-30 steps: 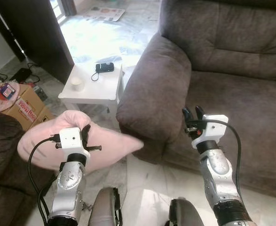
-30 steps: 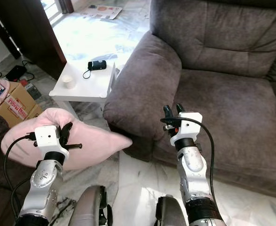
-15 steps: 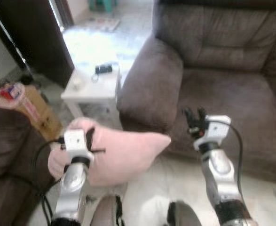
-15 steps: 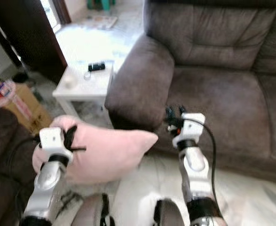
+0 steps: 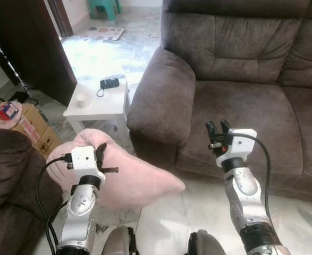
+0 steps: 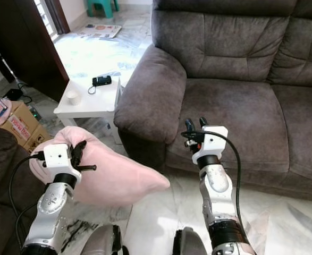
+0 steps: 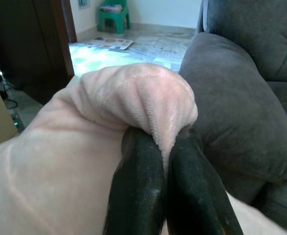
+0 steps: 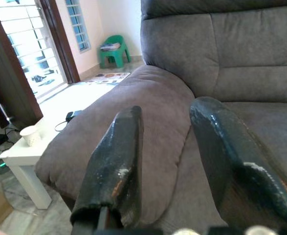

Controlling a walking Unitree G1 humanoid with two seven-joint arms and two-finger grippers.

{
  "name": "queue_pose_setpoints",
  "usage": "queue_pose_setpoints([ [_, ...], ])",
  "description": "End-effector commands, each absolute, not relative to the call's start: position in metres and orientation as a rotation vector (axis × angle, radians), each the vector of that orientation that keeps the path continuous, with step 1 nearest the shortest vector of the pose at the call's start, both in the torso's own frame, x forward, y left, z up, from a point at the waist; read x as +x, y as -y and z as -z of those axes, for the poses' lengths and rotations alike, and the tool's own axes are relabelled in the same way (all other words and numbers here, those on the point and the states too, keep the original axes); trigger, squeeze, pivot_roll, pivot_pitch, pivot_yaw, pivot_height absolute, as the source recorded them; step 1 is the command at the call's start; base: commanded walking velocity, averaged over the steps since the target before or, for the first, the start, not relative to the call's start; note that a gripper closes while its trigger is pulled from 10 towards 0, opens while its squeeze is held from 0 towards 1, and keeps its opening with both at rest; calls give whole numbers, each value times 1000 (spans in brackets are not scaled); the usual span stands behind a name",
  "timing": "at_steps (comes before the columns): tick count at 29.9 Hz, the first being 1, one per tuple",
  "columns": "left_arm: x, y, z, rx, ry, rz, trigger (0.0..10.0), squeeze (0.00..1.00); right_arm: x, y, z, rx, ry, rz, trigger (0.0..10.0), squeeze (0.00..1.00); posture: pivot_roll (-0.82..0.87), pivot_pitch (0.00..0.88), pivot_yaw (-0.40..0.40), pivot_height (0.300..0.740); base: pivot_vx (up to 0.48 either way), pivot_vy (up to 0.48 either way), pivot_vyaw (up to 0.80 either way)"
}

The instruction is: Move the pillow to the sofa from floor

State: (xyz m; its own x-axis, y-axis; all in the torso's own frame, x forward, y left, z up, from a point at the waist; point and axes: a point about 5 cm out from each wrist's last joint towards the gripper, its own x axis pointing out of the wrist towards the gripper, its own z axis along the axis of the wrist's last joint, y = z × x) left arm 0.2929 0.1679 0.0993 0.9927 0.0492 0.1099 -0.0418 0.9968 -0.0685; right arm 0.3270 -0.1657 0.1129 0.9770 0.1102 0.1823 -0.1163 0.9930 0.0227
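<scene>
Pillow (image 5: 129, 178) off floor, pinched by corner in left gripper (image 7: 155, 161), hanging just left of sofa (image 5: 241, 106) armrest. Right gripper (image 8: 177, 161) empty, fingers apart. Lift higher to clear armrest, swing rightward over seat, release only above cushion.

cardboard box (image 5: 32, 127), red print, not legible

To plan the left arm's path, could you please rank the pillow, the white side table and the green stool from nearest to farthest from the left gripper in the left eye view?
1. Pink pillow, clamped in the left gripper.
2. White side table, beyond it beside the sofa arm.
3. Green stool, far back.
</scene>
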Motion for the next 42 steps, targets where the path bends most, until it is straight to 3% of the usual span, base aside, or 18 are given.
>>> queue_pose_setpoints([
  [1, 297, -171, -126, -52, 233, -39, 10000, 0, 328, 163, -113, 35, 185, -124, 10000, 0, -37, 88, 68, 735, 0, 0, 0],
  [22, 300, -170, -127, -54, 227, -4, 10000, 0, 331, 162, -109, 18, 150, -150, 10000, 0, -35, 86, 70, 740, 0, 0, 0],
  [26, 302, -168, -136, -56, 242, 58, 10000, 0, 324, 156, -80, -107, -46, -334, 10000, 0, -34, 84, 68, 740, 0, 0, 0],
  [29, 303, -166, -145, -23, 276, 107, 10000, 0, 310, 158, -58, -328, -151, -501, 10000, 0, -31, 78, 65, 740, 0, 0, 0],
  [35, 304, -161, -148, -5, 279, 160, 10000, 0, 297, 165, -43, -358, -227, -589, 10000, 0, -39, 67, 64, 740, 0, 0, 0],
  [36, 304, -157, -149, -6, 279, 179, 10000, 0, 296, 168, -40, -361, -244, -593, 10000, 584, -40, 62, 64, 740, 0, 0, 0],
  [37, 304, -157, -149, -7, 279, 184, 10000, 0, 296, 169, -40, -363, -246, -592, 10000, 584, -40, 62, 64, 740, 0, 0, 0],
  [38, 304, -155, -149, -6, 279, 191, 10000, 0, 296, 169, -39, -357, -249, -592, 10000, 1000, -40, 62, 64, 740, 0, 0, 0],
  [42, 304, -149, -151, 3, 281, 231, 10000, 0, 292, 164, -36, -393, -252, -669, 10000, 1000, -40, 53, 64, 740, 0, 0, 0],
])
